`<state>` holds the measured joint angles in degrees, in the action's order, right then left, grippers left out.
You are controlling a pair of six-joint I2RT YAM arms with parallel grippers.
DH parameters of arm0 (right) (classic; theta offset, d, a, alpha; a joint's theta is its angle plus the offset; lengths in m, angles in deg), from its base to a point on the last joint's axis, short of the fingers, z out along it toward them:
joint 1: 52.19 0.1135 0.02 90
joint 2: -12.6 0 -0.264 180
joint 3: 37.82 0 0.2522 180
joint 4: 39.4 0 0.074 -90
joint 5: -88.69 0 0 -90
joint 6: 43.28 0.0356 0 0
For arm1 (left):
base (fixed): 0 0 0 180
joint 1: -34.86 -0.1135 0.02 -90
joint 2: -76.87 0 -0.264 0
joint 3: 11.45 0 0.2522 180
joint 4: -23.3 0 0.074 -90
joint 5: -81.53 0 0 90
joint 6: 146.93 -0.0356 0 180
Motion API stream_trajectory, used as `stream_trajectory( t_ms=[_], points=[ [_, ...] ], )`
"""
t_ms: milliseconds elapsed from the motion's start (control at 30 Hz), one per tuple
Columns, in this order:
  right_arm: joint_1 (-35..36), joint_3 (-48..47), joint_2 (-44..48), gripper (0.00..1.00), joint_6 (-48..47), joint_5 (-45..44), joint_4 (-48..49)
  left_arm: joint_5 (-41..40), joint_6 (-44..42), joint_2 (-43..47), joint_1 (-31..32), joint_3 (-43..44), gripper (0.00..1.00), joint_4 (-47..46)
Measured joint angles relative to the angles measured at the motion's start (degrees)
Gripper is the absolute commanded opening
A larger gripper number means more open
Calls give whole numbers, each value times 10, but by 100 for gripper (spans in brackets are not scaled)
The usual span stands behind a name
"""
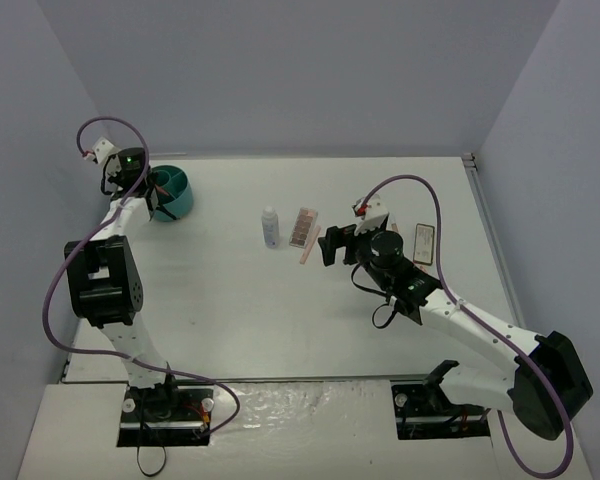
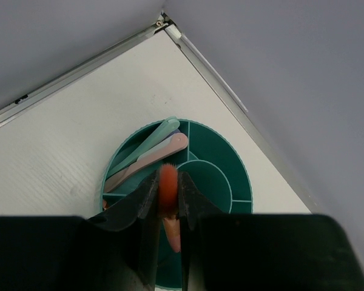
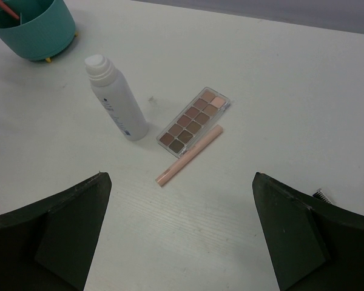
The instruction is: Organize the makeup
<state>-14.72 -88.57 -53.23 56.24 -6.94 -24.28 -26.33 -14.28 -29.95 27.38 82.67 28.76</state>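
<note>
Top view: left hand (image 1: 150, 197) is hovering over the round teal divided plastic tub (image 1: 176, 190). Right hand (image 1: 329, 246) is hovering spread wide over the bench (image 1: 230, 320). The small dark-framed compact (image 1: 424, 243) is lying to the right of it.

Left wrist: left hand (image 2: 167, 177) is pinching an orange-tipped brush (image 2: 168, 193), with the tub (image 2: 230, 176) directly below. The teal stick (image 2: 147, 147) and pink stick (image 2: 161, 151) are leaning in a compartment just past the fingertips.

Right wrist: right hand (image 3: 181, 200) is gaping, gripping nothing. The thin pale-pink stick (image 3: 189, 155) is lying nearest ahead, just beside the pinkish-brown rectangular palette (image 3: 194, 119). The white plastic bottle (image 3: 116, 100) is sitting ahead-left and the tub (image 3: 30, 30) is sitting far ahead-left.
</note>
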Motion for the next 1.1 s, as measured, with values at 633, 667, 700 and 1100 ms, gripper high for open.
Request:
stream_trajectory(
  t_ms=[633, 667, 700, 1100],
  points=[
    [-4, 4, 11, 100, 7, -21, -6, -2, 6, 17, 0, -23, 68, 0],
    [-4, 4, 14, 100, 11, -31, -11, -2, 3, 25, 0, -23, 70, 7],
    [-7, 4, 19, 100, 17, -43, -20, 1, -1, 37, 0, -24, 73, 16],
    [-172, -6, 27, 99, 111, -108, -208, 113, -104, 321, 25, -22, 97, 195]
  ],
)
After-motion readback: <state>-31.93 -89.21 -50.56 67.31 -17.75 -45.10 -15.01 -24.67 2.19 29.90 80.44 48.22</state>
